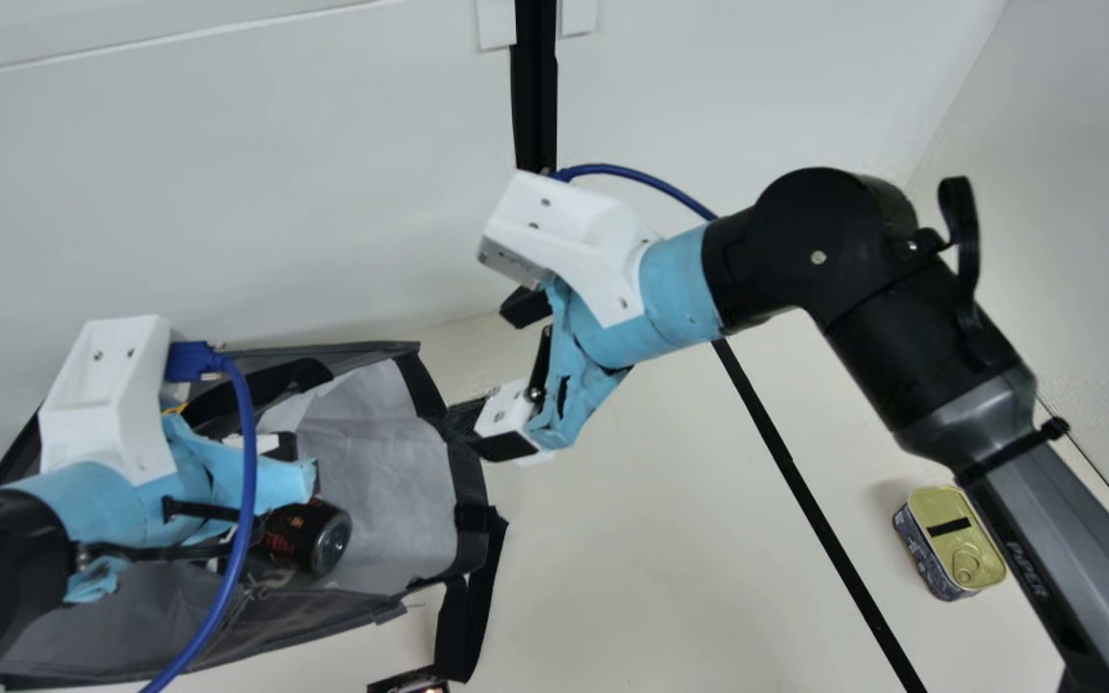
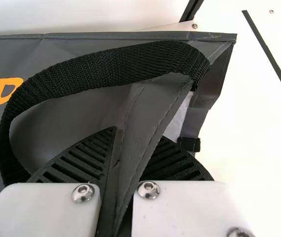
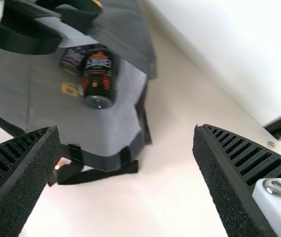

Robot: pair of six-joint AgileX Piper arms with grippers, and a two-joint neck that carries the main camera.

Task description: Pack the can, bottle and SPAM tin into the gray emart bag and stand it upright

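Observation:
In the main view my left gripper (image 1: pixel 270 472) is over the gray bag (image 1: pixel 376 481), which lies with its mouth toward the middle. The left wrist view has my left gripper (image 2: pixel 138 140) shut on a fold of the bag (image 2: pixel 150 108) beside a black handle. A dark can (image 1: pixel 309 537) lies inside the bag. In the right wrist view that can (image 3: pixel 99 79) lies next to a smaller purple item (image 3: pixel 73 59). My right gripper (image 1: pixel 492 364) is open by the bag's mouth; its own view has the gripper (image 3: pixel 126 131) with nothing between its fingers. The tin (image 1: pixel 951 542) lies at the right.
Black strips (image 1: pixel 819 510) cross the table and a black post (image 1: pixel 535 96) stands at the back wall. A bag handle (image 1: pixel 466 616) trails on the table near a small dark item (image 1: pixel 410 681) at the bottom edge. My right forearm passes close to the tin.

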